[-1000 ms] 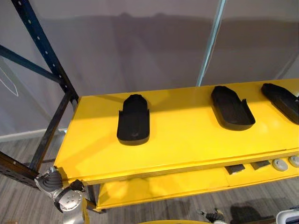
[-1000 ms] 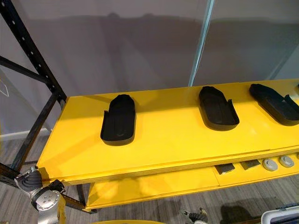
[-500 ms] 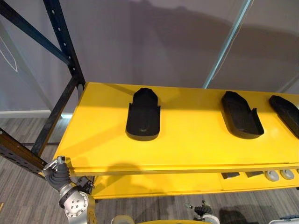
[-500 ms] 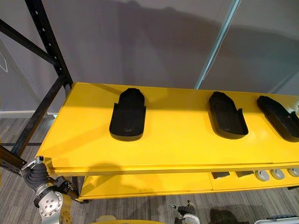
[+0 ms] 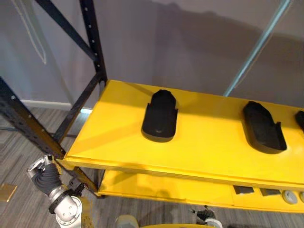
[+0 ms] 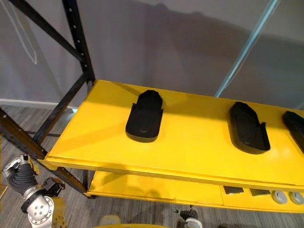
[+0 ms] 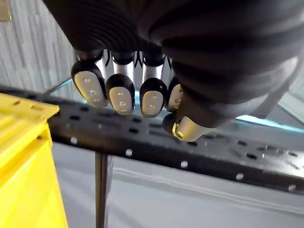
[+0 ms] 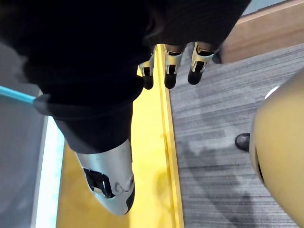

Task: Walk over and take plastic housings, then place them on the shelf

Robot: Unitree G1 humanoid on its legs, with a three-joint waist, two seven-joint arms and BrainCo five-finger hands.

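I stand at the yellow shelf (image 5: pixel 204 152), near its left end. Three black plastic housings lie on its top board, none of them in my hands. The first plastic housing (image 5: pixel 160 117) lies toward the shelf's left end and about midway between its front and back edges. The second plastic housing (image 5: pixel 263 127) lies well to the right of it along the shelf. The third plastic housing (image 6: pixel 295 125) lies further right, partly cut off at the view's edge. All three are apart from one another, each with its long side running from front to back.

My left hand (image 5: pixel 42 173) hangs below the shelf's front left corner, just beside the dark rack frame (image 5: pixel 93 45) that stands at that end. Its fingers (image 7: pixel 119 93) are loosely bent with the thumb (image 7: pixel 187 128) close under them, and they hold nothing. A perforated rack beam (image 7: pixel 142 147) runs behind them.

My right hand (image 8: pixel 104 118) hangs over a yellow surface (image 8: pixel 147 156) next to the grey floor (image 8: pixel 213 123). I cannot tell whether that surface belongs to the shelf. Its fingers (image 8: pixel 171 72) are relaxed and nearly straight, with the thumb (image 8: pixel 112 184) apart from them, and it is empty.

On the shelf's lower board (image 5: pixel 161 187), toward the right, sit two small dark blocks (image 5: pixel 243 190) and grey round discs (image 5: pixel 287 196).
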